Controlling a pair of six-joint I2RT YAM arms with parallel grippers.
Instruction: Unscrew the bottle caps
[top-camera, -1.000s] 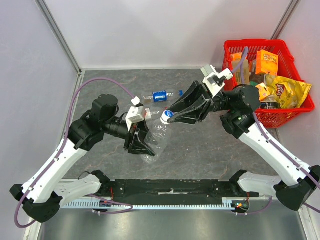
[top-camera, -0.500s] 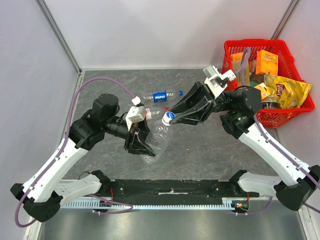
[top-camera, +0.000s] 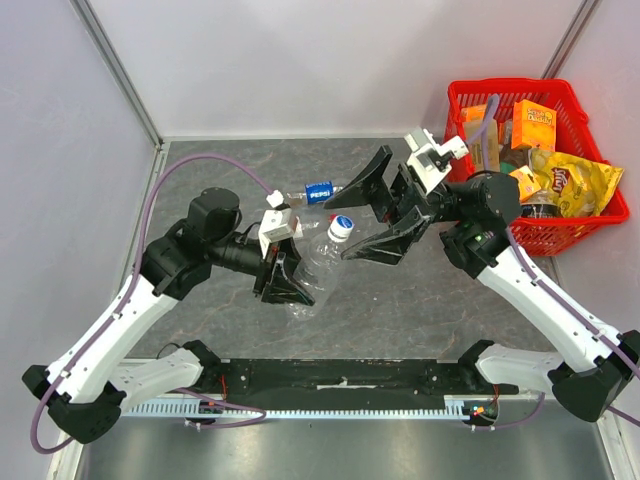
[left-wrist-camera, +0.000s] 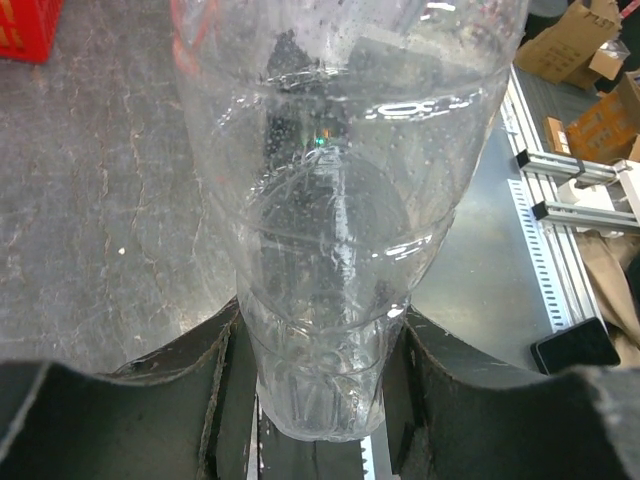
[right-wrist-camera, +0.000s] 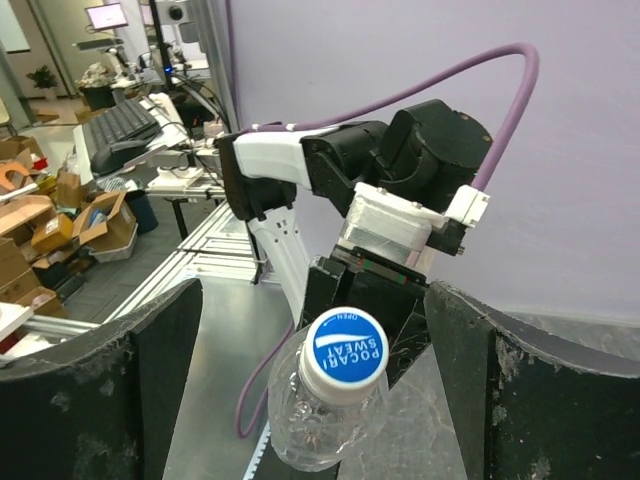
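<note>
Our left gripper (top-camera: 288, 282) clamps the clear bottle (top-camera: 318, 262), its neck tilting the blue-topped cap (top-camera: 342, 226) up between the wide-spread jaws of our right gripper (top-camera: 358, 222).

The left wrist view's upper edge cuts off the clear bottle (left-wrist-camera: 335, 250).

Glossy clear plastic bottle (left-wrist-camera: 330, 250); matt, mottled grey tabletop (left-wrist-camera: 90, 200).

POCARI SWEAT on the blue cap (right-wrist-camera: 345, 345), PEPSI on a bottle label (top-camera: 319, 191)
</note>
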